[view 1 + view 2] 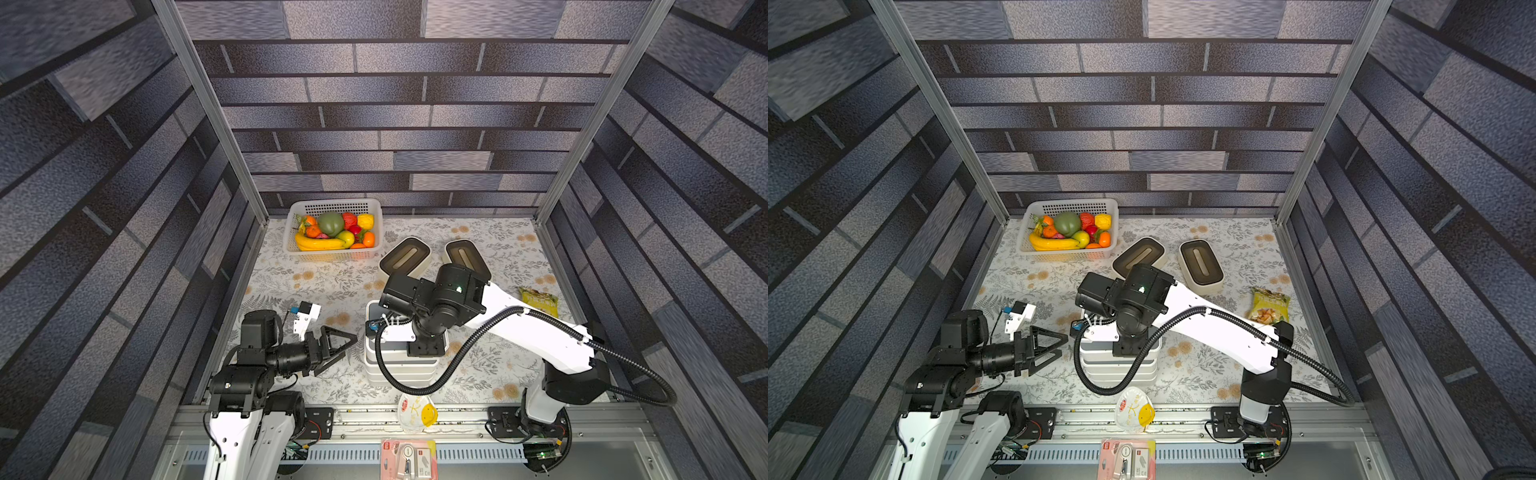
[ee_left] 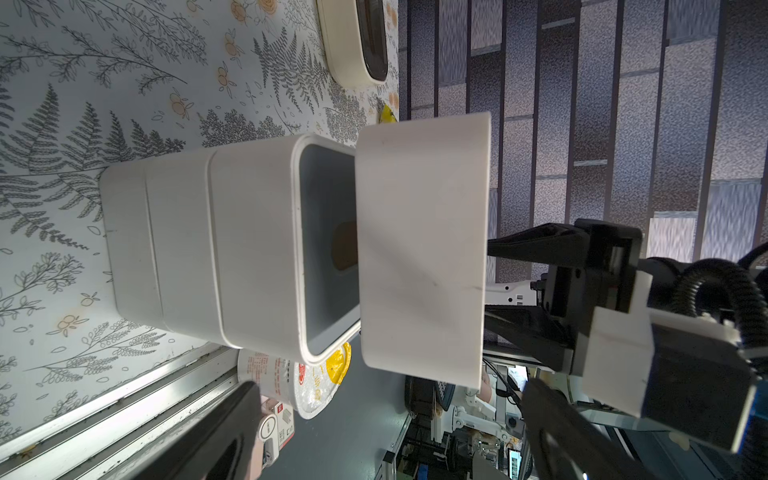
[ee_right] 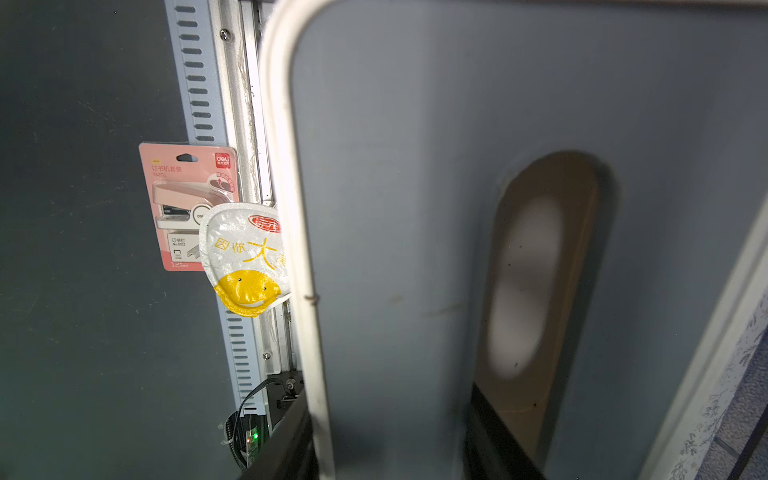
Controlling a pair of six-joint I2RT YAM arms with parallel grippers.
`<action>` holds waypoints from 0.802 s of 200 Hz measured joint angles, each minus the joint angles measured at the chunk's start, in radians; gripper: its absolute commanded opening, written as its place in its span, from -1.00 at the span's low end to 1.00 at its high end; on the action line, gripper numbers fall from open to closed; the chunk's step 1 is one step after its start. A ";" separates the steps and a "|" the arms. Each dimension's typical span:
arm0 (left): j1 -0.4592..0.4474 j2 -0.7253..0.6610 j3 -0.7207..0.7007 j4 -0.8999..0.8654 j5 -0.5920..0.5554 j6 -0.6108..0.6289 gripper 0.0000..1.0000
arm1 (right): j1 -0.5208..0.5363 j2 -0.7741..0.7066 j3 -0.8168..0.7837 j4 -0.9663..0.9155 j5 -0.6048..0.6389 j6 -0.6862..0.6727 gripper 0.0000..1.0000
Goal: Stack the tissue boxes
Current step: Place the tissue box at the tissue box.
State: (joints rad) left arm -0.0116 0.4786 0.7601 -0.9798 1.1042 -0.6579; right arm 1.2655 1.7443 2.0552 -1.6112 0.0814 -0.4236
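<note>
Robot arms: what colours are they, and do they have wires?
The left arm and right arm are white with chunky black joints. The left gripper has black, hollow triangle fingers. A ribbed black hose loops along the right arm, and a tiny green light glows on one joint.

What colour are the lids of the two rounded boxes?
Dark brown lids, clearest in both top views.

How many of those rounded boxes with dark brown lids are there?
2. Left box beside the fruit basket, partly behind an arm; right box next to it. I see no others.
</note>
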 measured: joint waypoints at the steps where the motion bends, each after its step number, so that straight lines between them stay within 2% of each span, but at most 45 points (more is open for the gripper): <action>1: 0.000 0.000 0.000 0.000 0.000 0.000 1.00 | 0.000 0.001 0.000 0.000 0.000 0.001 -0.10; 160: 0.000 0.000 -0.012 0.001 0.000 0.000 1.00 | 0.000 0.025 0.000 0.000 0.000 0.024 -0.10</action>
State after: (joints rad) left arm -0.0116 0.4786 0.7483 -0.9791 1.1042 -0.6575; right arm 1.2659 1.7691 2.0552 -1.6115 0.0814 -0.3996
